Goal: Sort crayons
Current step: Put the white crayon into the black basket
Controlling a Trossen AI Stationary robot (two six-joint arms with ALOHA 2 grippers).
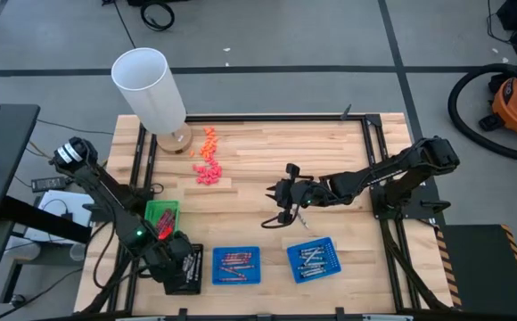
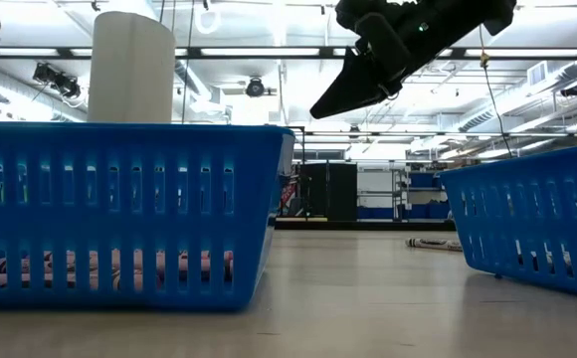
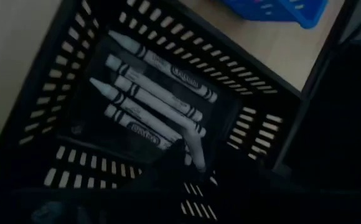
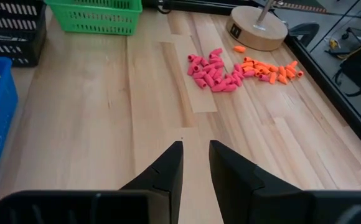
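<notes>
The left gripper (image 1: 180,264) hangs directly over a black basket (image 3: 255,118) at the near left corner of the surface (image 1: 267,152); its jaws are slightly open. Beneath it, several crayons (image 3: 155,93) with pale wrappers lie side by side on the basket floor, and one more stands tilted right at the fingers. Just behind this gripper sits a green basket (image 1: 161,215) with something red inside. Beside it, toward the middle, a blue basket (image 1: 236,265) holds brownish-red crayons (image 1: 235,263). The right gripper (image 4: 195,163) hovers above bare wood at mid-surface, its jaws a narrow gap apart and holding nothing. Just in front of it, at the near edge, a second blue basket (image 1: 313,259) holds silvery crayons (image 1: 312,258). Well ahead of the right gripper lie a heap of pink bits (image 4: 215,72) and, touching it, a heap of orange bits (image 4: 269,69), next to the round base (image 4: 257,31) of a white cylinder (image 1: 149,86).
</notes>
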